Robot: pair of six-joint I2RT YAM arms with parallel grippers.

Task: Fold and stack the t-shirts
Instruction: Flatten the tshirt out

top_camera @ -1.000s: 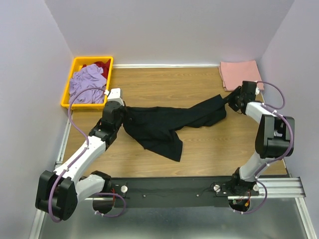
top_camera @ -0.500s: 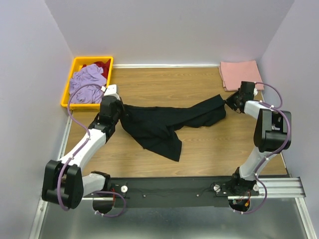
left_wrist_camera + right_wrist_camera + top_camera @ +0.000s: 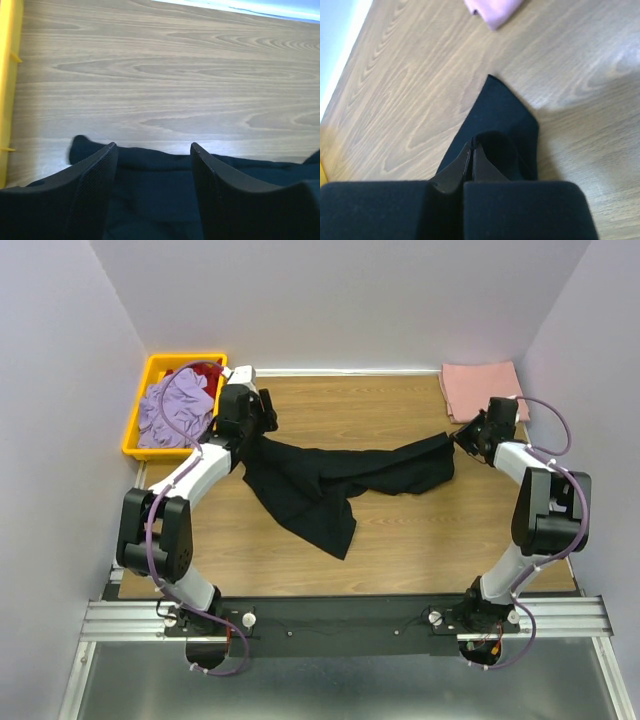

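A: Left gripper (image 3: pixel 152 146) wide, empty, over black shirt (image 3: pixel 330 480) edge; right gripper (image 3: pixel 471 149) pinched on its far corner.
B: Shirt crumpled on bench (image 3: pixel 420 550) centre, pink shirt (image 3: pixel 482 388) folded rear right. Step: spreading flat. Next, likely: left takes a corner, pulls taut.

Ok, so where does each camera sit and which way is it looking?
Top external: fixed above, behind the bases, looking down at the table; left arm and right arm show whole.
Left wrist: on that wrist, looking forward past the open left gripper over the black t-shirt to bare wood.
Right wrist: on that wrist, looking down the right gripper, shut on that shirt's end.
Shared: all show the black t-shirt.
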